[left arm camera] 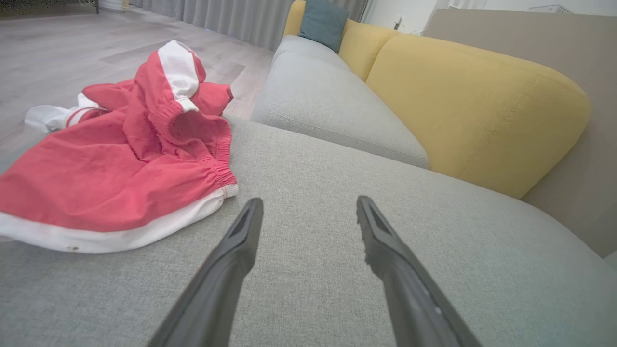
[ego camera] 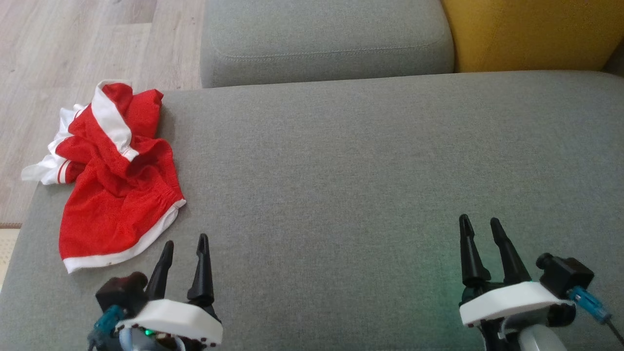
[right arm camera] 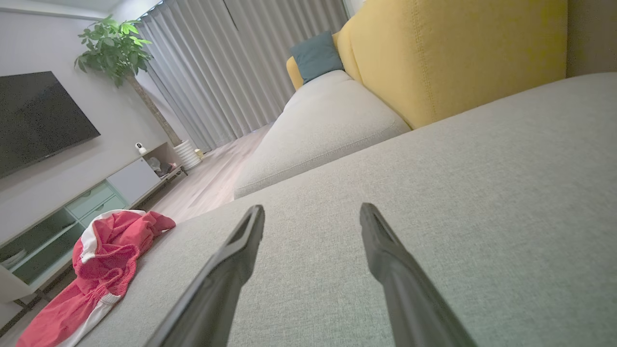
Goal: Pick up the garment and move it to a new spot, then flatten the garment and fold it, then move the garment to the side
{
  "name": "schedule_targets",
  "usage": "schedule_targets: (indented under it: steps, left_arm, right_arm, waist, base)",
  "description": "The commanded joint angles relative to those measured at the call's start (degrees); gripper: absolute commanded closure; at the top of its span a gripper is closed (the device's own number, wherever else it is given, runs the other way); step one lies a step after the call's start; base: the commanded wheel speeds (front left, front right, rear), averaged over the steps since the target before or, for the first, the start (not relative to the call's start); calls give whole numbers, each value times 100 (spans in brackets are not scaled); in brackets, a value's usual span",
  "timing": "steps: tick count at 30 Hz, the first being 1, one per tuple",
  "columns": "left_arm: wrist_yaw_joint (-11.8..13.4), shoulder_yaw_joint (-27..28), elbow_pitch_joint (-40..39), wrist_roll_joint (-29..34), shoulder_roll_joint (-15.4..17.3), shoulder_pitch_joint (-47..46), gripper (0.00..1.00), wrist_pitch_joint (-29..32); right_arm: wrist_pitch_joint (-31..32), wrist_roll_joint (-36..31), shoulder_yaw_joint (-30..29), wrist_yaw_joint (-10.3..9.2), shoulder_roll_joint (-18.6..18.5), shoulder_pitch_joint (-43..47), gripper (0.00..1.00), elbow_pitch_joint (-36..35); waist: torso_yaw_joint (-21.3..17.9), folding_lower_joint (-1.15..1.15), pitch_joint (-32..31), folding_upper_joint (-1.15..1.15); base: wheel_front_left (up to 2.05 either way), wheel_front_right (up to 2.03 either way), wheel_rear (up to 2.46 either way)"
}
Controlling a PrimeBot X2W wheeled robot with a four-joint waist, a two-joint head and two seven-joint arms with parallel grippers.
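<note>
The red shorts (ego camera: 114,180) lay crumpled at left of frame: soft, light, limp. Best hold judged the white hem. Left gripper (ego camera: 185,256) and right gripper (ego camera: 481,235) stood apart, empty.

no readable text, no labels, no numbers anywhere

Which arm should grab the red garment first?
Left. The left gripper is open, right beside the red garment at the cushion's left edge. The right gripper, also open, sits far across the cushion.
</note>
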Motion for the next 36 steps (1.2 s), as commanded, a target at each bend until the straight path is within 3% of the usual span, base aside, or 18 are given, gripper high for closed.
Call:
schedule_targets:
  steps: [1,23,36]
  left_arm:
    - [51,90,-235,257,72,-152,0,-125]
    - [424,-40,52,1664,92,-150,0,-472]
    - [461,25,161,1572,92,-169,0,-472]
  right_arm:
    - [-113,-248,159,37,-56,-321,0,-154]
    - [-462,-1682,251,44,-67,-515,0,179]
    - [-462,-1603,120,44,-67,-570,0,294]
  waist:
    - [5,0,-2,0]
    - [-11,0,-6,0]
    - [-24,0,-5,0]
  base:
    - [0,0,0]
    - [0,0,0]
    - [0,0,0]
